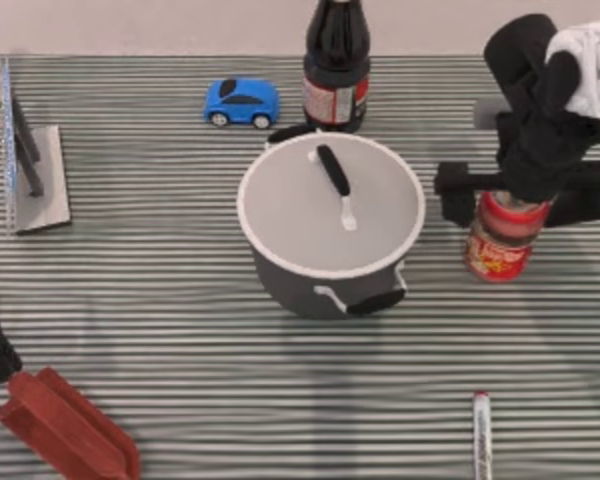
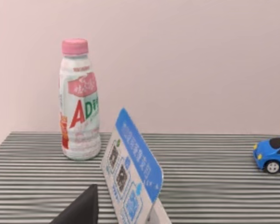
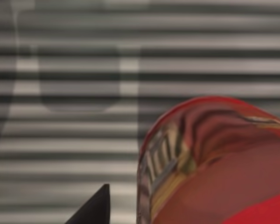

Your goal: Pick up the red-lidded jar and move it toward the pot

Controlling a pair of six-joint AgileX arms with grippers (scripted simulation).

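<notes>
The red-lidded jar (image 1: 500,243), judged light, rigid and smooth-sided, is just under the right gripper (image 1: 520,192); a firm hold is advised.

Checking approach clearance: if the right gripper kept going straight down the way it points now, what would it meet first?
The red-lidded jar. The right gripper sits directly over its lid in the top view, and the jar fills the right wrist view. Whether they already touch is unclear. The pot stands off to the left.

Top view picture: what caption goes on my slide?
Right gripper over the red-lidded jar, right of the pot.
</notes>
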